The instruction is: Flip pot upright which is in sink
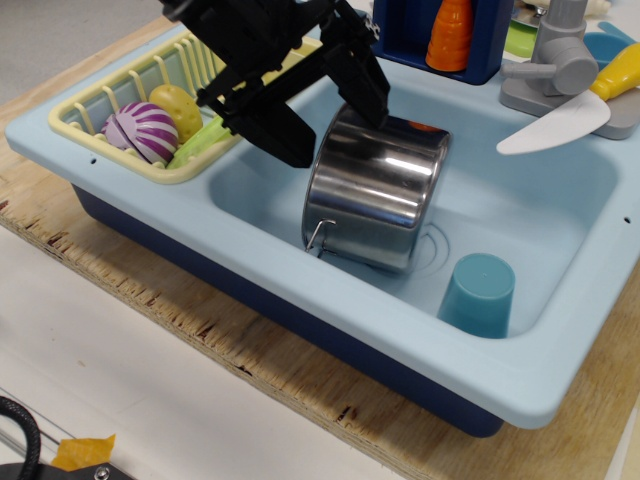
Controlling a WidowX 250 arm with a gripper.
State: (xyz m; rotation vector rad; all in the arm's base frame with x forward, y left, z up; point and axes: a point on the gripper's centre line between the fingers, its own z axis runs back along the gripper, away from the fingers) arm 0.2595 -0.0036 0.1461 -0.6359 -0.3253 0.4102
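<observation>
- observation.image gives you one pot (378, 196), one sink (300, 310), one teal cup (478, 294), one yellow dish rack (100, 100), one grey faucet (555, 65) and one white toy knife (560, 118).
- You have one gripper (332, 118), and its two black fingers (270, 125) are spread wide with nothing held between them.
- The pot lies tilted in the sink basin, its closed bottom toward the right and its open mouth toward the left.
- One finger sits just left of the pot's upper wall; the other finger is at the pot's top rim, beside the upper wire handle, and you cannot tell whether it touches.
- The pot body is below and to the right of the fingers.
- The cup stands mouth down, well to the right of the fingers, just beside the pot.
- The rack holds three toy foods, left of the fingers.
- The sink rests on the wooden bench (300, 385).
</observation>
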